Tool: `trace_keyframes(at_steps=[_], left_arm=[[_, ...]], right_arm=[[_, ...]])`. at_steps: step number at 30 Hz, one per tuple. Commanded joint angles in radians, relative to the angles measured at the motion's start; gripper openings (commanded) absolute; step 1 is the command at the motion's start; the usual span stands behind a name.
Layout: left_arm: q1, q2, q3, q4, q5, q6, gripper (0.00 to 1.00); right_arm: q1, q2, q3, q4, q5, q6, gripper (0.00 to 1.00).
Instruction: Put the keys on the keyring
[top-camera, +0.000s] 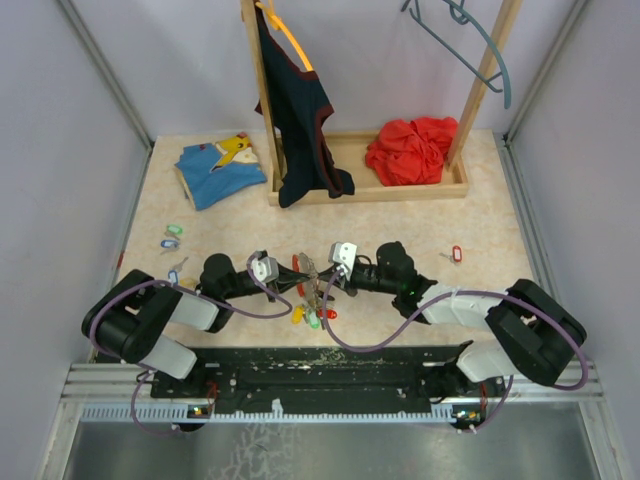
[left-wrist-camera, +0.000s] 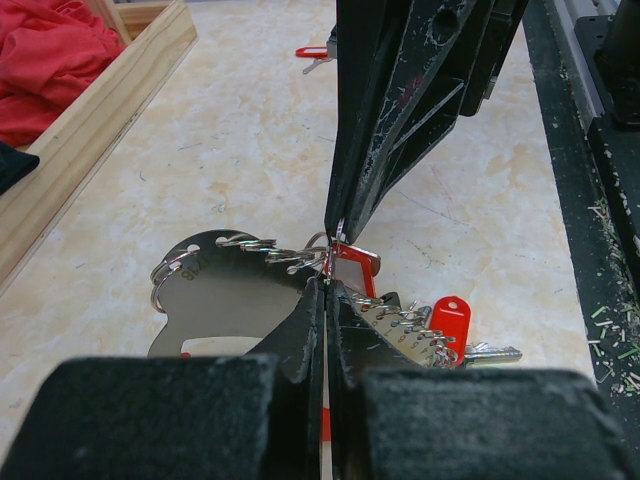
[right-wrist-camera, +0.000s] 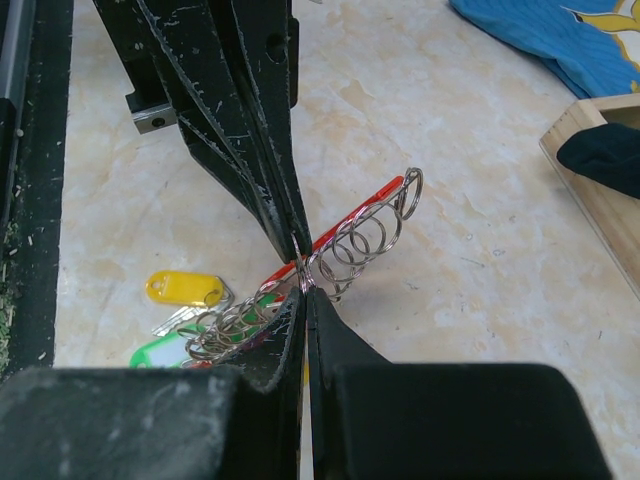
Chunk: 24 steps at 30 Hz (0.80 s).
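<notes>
where tips meet, left fingers (left-wrist-camera: 298, 345) and right fingers (right-wrist-camera: 340, 345) both clamped tight on keyring (left-wrist-camera: 215, 292), keys (left-wrist-camera: 450, 318) beside.

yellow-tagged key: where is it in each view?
Top external: yellow-tagged key at lower centre, beside the green tag.
Left wrist: not in view.
Right wrist: lower left, above the green tag.
Shared landmark: wooden rack base, in all three views.
</notes>
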Motion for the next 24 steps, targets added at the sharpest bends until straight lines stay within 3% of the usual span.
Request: trace_keyframes(at_steps=[1,24], left_arm=[[-0.005,0.006,0.001,0.041,0.021,-0.002,0.00],[-0.004,0.004,0.000,0.042,0.006,-0.002,0.00]], right_arm=[[-0.007,-0.016,0.014,0.046,0.015,0.003,0.00],[-0.007,-0.021,0.017,0.040,0.008,0.007,0.00]])
